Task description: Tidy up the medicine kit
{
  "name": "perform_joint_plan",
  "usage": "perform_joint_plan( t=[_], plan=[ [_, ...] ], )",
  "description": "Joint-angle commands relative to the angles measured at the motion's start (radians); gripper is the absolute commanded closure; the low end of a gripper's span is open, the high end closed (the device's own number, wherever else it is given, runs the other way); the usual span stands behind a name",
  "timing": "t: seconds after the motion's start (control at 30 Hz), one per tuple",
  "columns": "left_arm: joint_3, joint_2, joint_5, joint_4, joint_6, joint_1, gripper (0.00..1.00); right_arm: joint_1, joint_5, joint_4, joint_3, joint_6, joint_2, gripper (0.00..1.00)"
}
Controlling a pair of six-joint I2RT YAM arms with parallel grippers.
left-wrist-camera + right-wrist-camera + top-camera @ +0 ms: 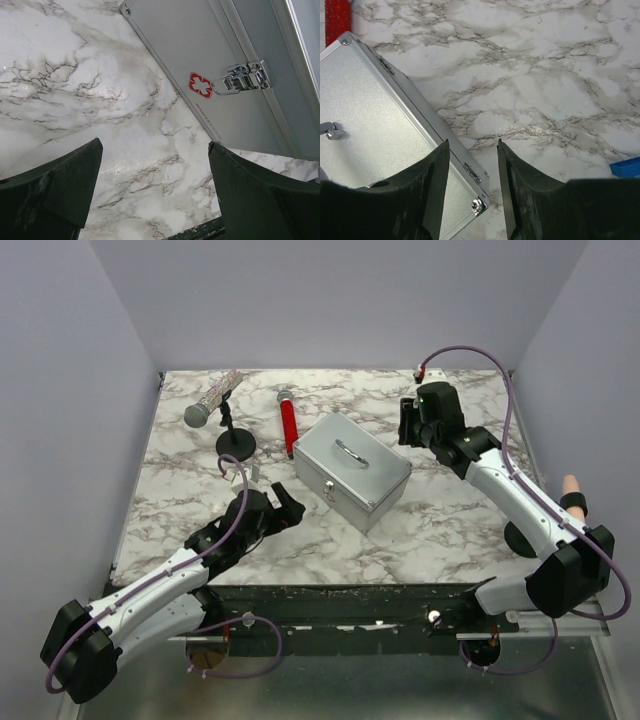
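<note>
top view: the medicine kit (352, 470) sits closed in the middle of the frame on the marble tabletop (450, 525), with its handle on the lid. the left hand (285, 505) hovers just lower left of it, and the right hand (408, 425) is at its upper right corner. a red stick (288, 428) lies just beside the box at upper left. nothing looks sorted.

left wrist view: the left hand's fingers are spread wide and empty over bare marble. the kit's front wall fills the upper right, its latch (242, 80) undone beside the red cross mark (200, 85).

right wrist view: the right hand's fingers stand partly apart, pinching nothing, above a corner of the kit in the lower left. a blue object (626, 166) peeks in at the right edge.

judging by this, the task has barely begun: opening and arranging the contents both remain.
</note>
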Motion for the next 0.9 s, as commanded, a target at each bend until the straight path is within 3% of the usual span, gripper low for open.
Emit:
perform_joint_plan(
  t=[0.0,0.23,0.37,0.57,0.7,0.87],
  plan=[
    [0.025,-0.004,0.013,0.012,0.001,-0.005,0.02,0.007,-0.062,-0.011,-0.001,0.012,-0.036,0.49],
    [-0.035,-0.018,0.052,0.144,0.01,-0.007,0.01,0.098,-0.365,0.146,-0.119,-0.048,-0.073,0.49],
    [-0.119,-0.009,0.111,0.399,0.02,-0.005,0.02,0.123,-0.332,0.172,-0.176,-0.002,-0.062,0.5],
    [-0.188,0.063,0.171,0.645,0.049,-0.004,0.13,0.123,-0.216,0.198,-0.24,0.052,-0.08,0.52],
    [-0.334,0.086,0.169,1.074,0.021,-0.004,0.07,0.123,-0.186,0.222,-0.277,0.084,-0.097,0.52],
    [-0.349,0.222,0.211,1.356,0.066,-0.002,0.04,0.122,-0.121,0.219,-0.303,0.144,-0.106,0.51]
  ],
)
